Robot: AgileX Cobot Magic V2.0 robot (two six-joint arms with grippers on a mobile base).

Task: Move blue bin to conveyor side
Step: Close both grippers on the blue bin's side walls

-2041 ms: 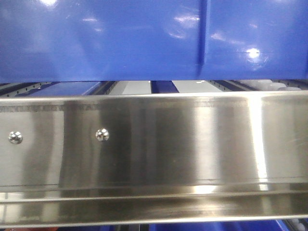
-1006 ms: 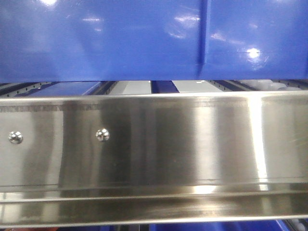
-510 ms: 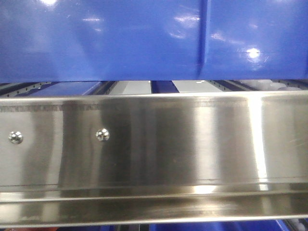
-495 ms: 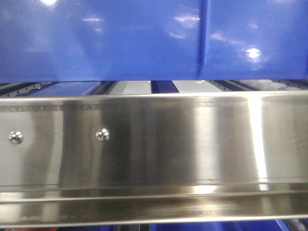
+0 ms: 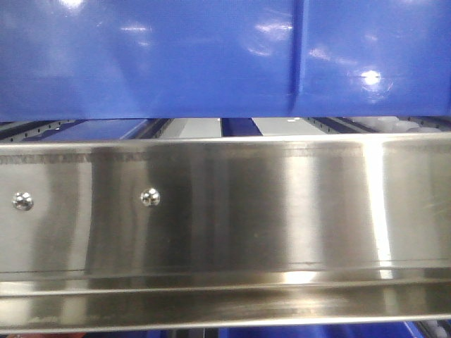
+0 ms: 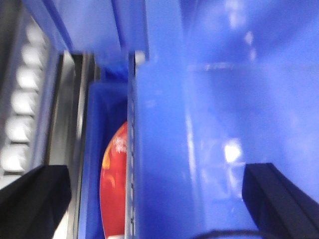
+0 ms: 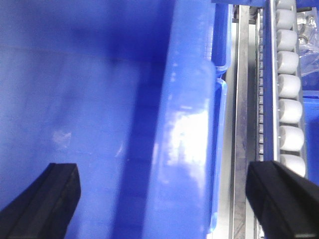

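The glossy blue bin (image 5: pixel 176 56) fills the top of the front view, standing on the steel rack. In the left wrist view my left gripper (image 6: pixel 157 199) is open, its black fingers (image 6: pixel 35 199) wide apart on either side of the blue bin's wall (image 6: pixel 199 124). In the right wrist view my right gripper (image 7: pixel 162 199) is also open. Its fingers (image 7: pixel 284 199) straddle the blue bin's thick rim (image 7: pixel 189 139), one over the inside and one over the rack. No gripper shows in the front view. The conveyor is out of view.
A shiny stainless-steel rail (image 5: pixel 225 211) with two screws crosses the front view just below the bin. White rollers (image 7: pixel 289 89) run along the rack beside the bin, also white rollers (image 6: pixel 20 99). A red package (image 6: pixel 114 189) lies in a lower blue container.
In the front view the bin's vertical rib stayed in place between two seconds and one second ago. Since then nothing has visibly moved.
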